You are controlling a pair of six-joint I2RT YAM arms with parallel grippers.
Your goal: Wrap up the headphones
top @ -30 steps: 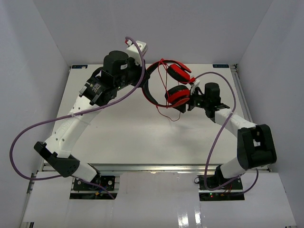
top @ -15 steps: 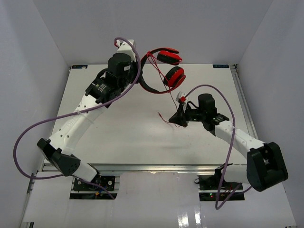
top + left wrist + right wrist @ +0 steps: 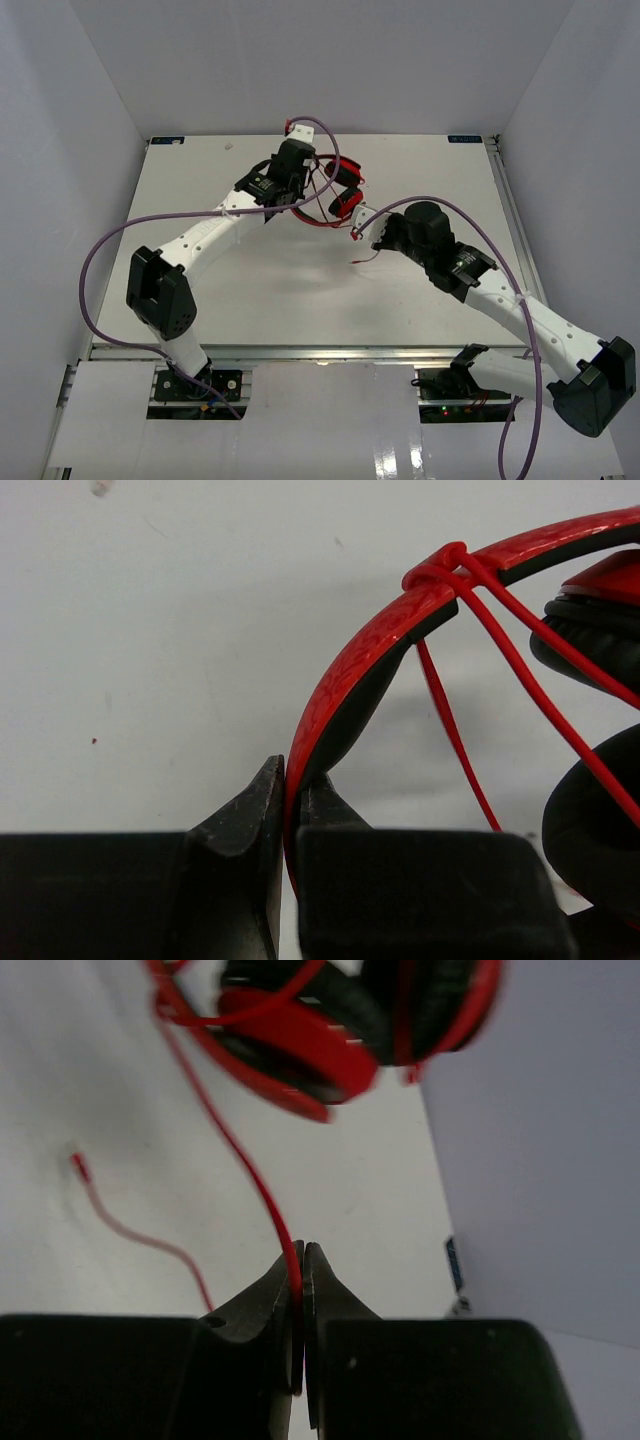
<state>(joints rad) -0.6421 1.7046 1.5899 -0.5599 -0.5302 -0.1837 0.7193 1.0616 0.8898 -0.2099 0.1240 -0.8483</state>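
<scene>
Right gripper point(image 3: 302, 1252) is the nearer of the two, out over the middle of the bench point(image 3: 250, 290). Its jaws are pinched to a sliver on the thin red cable point(image 3: 245, 1165), which runs straight up from between the fingertips. A loose tail of the same cable point(image 3: 110, 1210) hangs in the air to the gripper's left; the right wrist view shows it blurred, so the end cannot be made out in detail. Beyond the gripper the cable climbs to the headphones point(image 3: 343, 198), which sit toward the far centre of the bench. The ear cups point(image 3: 300, 1055) are red outside with black padding, and cable strands cross over them. On the far side of the headphones, the left gripper point(image 3: 290, 775) is clamped on the headband point(image 3: 350, 675), red face against one finger and black lining against the other. Further along the band the cable is looped tight around it point(image 3: 445, 565), and several strands slant down from the loop toward the cups. A purple robot cable point(image 3: 320, 135) arches over the left wrist.
</scene>
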